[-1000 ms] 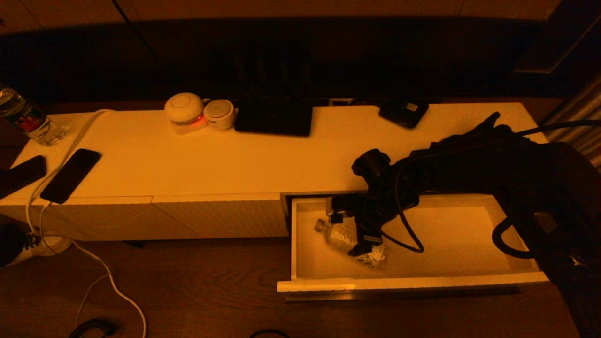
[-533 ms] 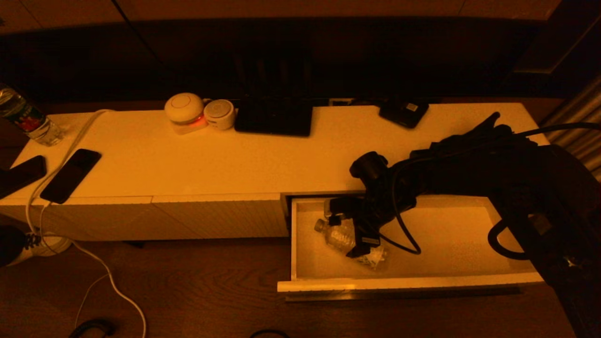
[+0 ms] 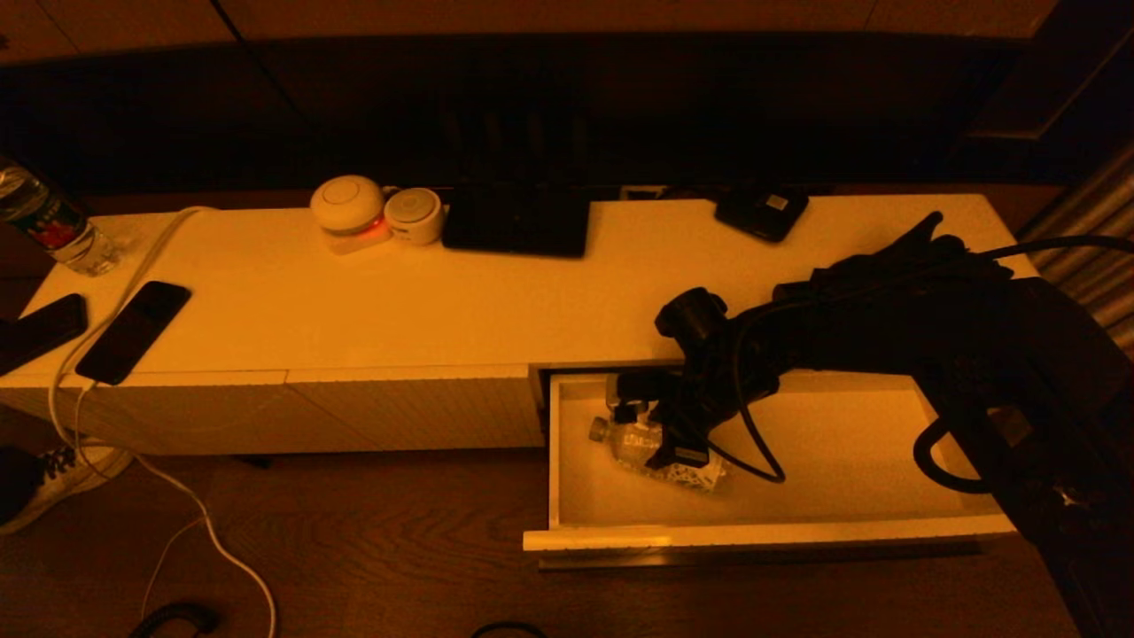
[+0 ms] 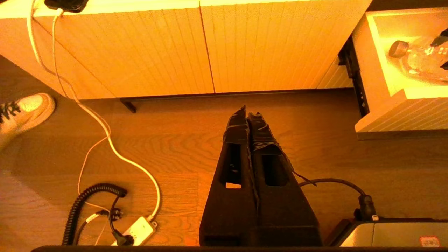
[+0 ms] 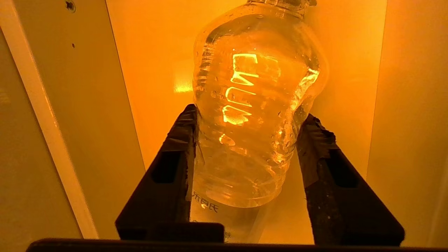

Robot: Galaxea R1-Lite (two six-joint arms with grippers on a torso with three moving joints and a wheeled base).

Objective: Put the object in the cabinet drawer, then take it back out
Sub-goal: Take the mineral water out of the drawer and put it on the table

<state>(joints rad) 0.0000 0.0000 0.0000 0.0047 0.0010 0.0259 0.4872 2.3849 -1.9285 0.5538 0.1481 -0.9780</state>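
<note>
Bottle [image 3: 660, 447] lay inside the pulled-out cabinet drawer [image 3: 771, 532], clamped by my right gripper [image 3: 651, 434].

I read the bottle at the drawer's left end, cap near the left wall, with bare drawer floor open to its right. In the right wrist view both fingers [image 5: 175, 154] pressed the clear bottle's [image 5: 252, 115] sides. The arm hid part of the bottle from the head camera. My left gripper [image 4: 249, 117] hung over the wood floor [image 4: 168, 147] before the ribbed front panels [image 4: 210, 45], its fingers pressed together, holding nothing.
</note>
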